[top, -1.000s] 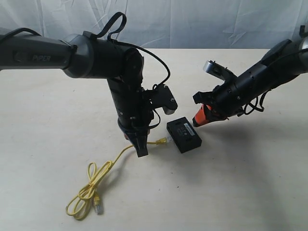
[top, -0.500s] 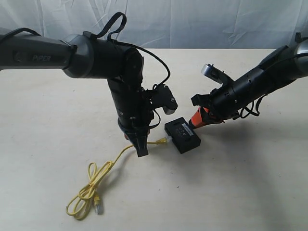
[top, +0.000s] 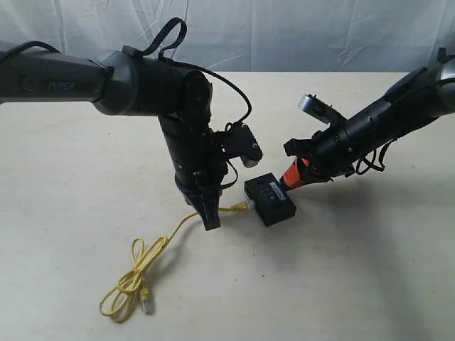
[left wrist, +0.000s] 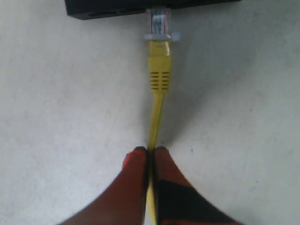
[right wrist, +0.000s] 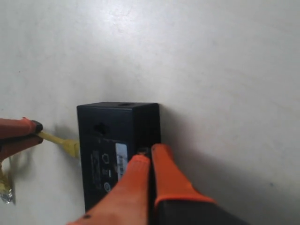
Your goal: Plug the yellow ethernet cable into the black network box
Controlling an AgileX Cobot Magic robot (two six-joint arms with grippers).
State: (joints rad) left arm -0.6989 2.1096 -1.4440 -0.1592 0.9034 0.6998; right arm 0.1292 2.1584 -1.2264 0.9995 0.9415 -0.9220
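Observation:
The black network box lies flat at the table's middle; its pale label faces up. The yellow ethernet cable runs from a loose bundle to my left gripper, which is shut on the cord a short way behind the plug. The clear plug touches the box's side face, most of it still outside. My right gripper is shut with nothing in it, its orange fingertips pressed against the box's opposite side.
The cable's other clear plug lies by the bundle near the front left. A white wrinkled backdrop closes the table's far edge. The left arm's black cables loop above its wrist.
The right gripper has come in slightly against the box, and the box has shifted a little toward the plug. The left gripper keeps hold of the cord, almost still.

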